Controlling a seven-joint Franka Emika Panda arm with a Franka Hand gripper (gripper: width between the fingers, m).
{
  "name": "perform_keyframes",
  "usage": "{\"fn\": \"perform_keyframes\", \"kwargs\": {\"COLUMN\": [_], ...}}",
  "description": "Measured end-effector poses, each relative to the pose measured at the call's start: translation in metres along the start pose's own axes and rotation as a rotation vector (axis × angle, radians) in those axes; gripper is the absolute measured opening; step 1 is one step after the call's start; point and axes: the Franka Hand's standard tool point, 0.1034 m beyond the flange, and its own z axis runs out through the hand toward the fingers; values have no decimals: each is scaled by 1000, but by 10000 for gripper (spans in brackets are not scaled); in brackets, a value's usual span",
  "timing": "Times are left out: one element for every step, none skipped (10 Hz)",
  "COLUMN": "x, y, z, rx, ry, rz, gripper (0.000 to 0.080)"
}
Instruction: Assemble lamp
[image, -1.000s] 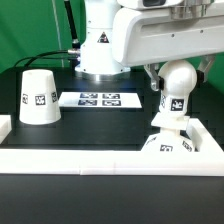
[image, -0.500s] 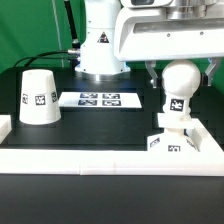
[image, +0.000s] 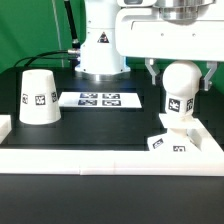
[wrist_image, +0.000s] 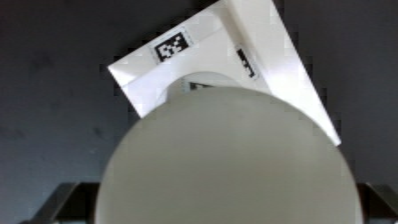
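My gripper (image: 178, 82) is shut on the round head of the white bulb (image: 176, 103) and holds it upright at the exterior view's right. The bulb's stem meets the flat square base (image: 190, 146), which lies skewed by the front right rim. I cannot tell how deep the stem sits. In the wrist view the bulb (wrist_image: 222, 150) fills most of the picture. The gripper (wrist_image: 222, 208) has a dark finger (wrist_image: 68, 205) at each side. The tagged base (wrist_image: 214, 55) lies beyond it. The cone shade (image: 38, 97) stands alone, wide end down, at the left.
The marker board (image: 98, 99) lies flat in the middle at the back. The arm's white pedestal (image: 100, 50) stands behind it. A raised white rim (image: 100, 158) runs along the front and the left of the black table.
The base has turned and shifted a little toward the exterior view's right under the bulb. The bulb and gripper have turned clearly, almost on the spot. The shade has not moved.
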Motion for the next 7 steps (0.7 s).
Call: {"fn": "perform_keyframes", "kwargs": {"x": [0,0,-1,-2,-3,-5,-6], "y": [1,1,2,2,1,-1,-2], "z": [0,0,1,1,1,2,3], "rx": [1,5,7,16,22,29,40], "ry": [2,5,5,-1,-4,-12,-24], "rz": [46,144,237,326,395,470,583], "gripper": [579,579,579,579,579,579,579]}}
